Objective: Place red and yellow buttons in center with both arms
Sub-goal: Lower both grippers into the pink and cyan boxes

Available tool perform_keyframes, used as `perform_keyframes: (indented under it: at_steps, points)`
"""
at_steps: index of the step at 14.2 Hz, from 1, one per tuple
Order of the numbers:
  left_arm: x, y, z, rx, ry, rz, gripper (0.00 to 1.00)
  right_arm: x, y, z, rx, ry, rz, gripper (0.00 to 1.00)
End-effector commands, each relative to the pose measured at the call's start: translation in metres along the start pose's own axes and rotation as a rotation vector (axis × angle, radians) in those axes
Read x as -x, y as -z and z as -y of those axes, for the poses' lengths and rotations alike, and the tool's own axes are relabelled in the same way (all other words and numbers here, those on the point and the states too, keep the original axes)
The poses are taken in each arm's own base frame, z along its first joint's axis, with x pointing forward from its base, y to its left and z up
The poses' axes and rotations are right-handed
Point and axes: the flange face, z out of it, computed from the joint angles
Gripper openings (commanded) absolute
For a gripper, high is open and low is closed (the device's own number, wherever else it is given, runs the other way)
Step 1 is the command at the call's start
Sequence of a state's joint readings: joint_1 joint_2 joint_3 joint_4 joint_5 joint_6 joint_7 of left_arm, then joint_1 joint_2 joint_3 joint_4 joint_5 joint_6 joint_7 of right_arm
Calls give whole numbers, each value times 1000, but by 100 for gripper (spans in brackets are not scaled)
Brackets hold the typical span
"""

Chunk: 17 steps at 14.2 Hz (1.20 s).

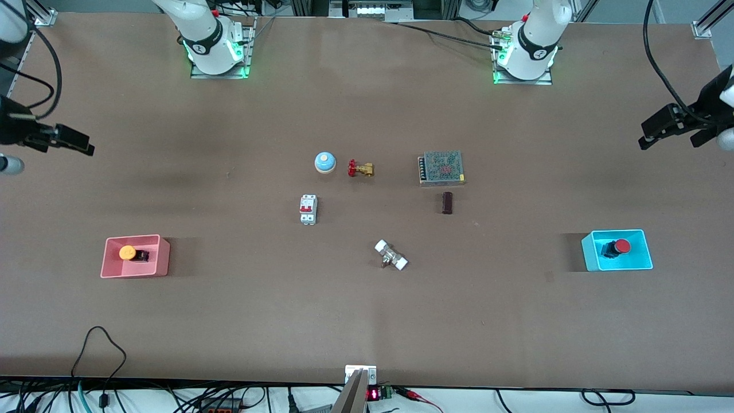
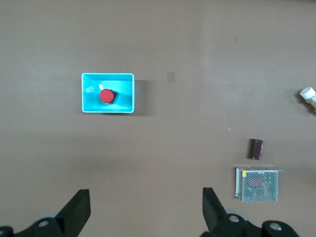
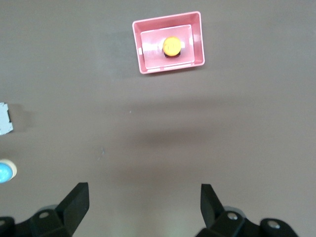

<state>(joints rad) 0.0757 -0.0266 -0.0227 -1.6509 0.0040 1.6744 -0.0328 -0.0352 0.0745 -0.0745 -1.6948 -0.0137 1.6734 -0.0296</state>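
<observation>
The red button (image 1: 617,248) lies in a cyan bin (image 1: 646,255) toward the left arm's end of the table. In the left wrist view the red button (image 2: 106,96) shows in the cyan bin (image 2: 127,94). The yellow button (image 1: 128,252) lies in a pink bin (image 1: 161,258) toward the right arm's end. In the right wrist view the yellow button (image 3: 171,46) shows in the pink bin (image 3: 168,19). My left gripper (image 1: 668,127) (image 2: 146,207) is open and empty, high over bare tabletop short of the cyan bin. My right gripper (image 1: 69,139) (image 3: 144,202) is open and empty, high over bare tabletop short of the pink bin.
Mid-table stand a blue-and-cream bell (image 1: 324,162), a brass valve with a red handle (image 1: 360,168), a mesh-topped power supply (image 1: 440,168), a dark block (image 1: 447,202), a white circuit breaker (image 1: 308,209) and a white-ended fitting (image 1: 391,255). Bare brown tabletop (image 1: 378,212) lies between them.
</observation>
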Motion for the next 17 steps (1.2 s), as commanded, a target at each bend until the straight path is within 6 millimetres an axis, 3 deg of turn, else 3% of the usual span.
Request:
perform_keyframes:
  at_steps: [1, 3, 7, 9, 11, 13, 17]
  points:
    - [-33, -38, 35, -9, -3, -5, 100, -30, -36, -4, 16, -3, -9, 100]
    - [-52, -75, 57, -7, -35, -4, 100, -53, -65, -6, 28, 0, -28, 100]
    - [-83, -153, 97, -9, -58, -5, 100, -118, -132, -8, 55, 18, -16, 100]
    - [-94, -200, 106, -5, -58, 6, 100, -140, -161, -9, 60, 21, 3, 100]
    - [-101, -238, 123, -4, -43, 11, 100, -152, -188, -15, 63, 64, 0, 100]
    - [-105, -279, 125, 1, -43, 26, 100, -159, -207, -20, 65, 123, -16, 100]
    - [-105, -339, 133, 6, -29, 51, 100, -169, -247, -21, 70, 143, -32, 100]
